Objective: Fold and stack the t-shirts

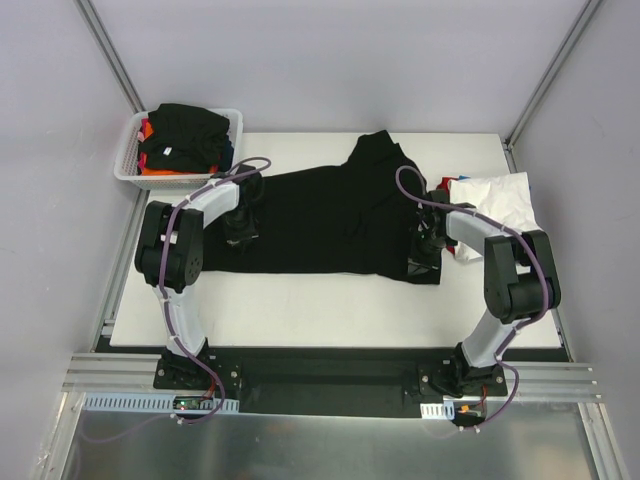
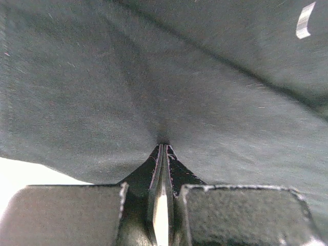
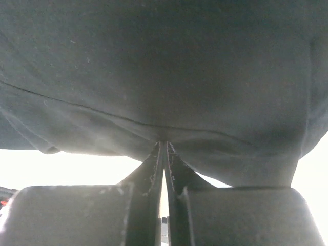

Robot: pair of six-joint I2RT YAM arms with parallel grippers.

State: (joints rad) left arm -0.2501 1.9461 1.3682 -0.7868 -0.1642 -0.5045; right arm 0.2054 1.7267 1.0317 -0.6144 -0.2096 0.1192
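A large black t-shirt (image 1: pixel 330 215) lies spread across the middle of the white table (image 1: pixel 300 310), its upper part bunched toward the back. My left gripper (image 1: pixel 240 232) is shut on the shirt's left edge; the left wrist view shows the cloth (image 2: pixel 154 82) pinched at the fingertips (image 2: pixel 165 145). My right gripper (image 1: pixel 424 250) is shut on the shirt's right edge, with the cloth (image 3: pixel 164 66) lifted off the table at the fingertips (image 3: pixel 164 143). A crumpled white cloth lies at the right edge of the table.
A white mesh basket (image 1: pixel 128 160) stands at the back left corner. It holds a black shirt (image 1: pixel 185 135) on top of red, orange and blue cloth. Grey walls enclose the table at the back and sides.
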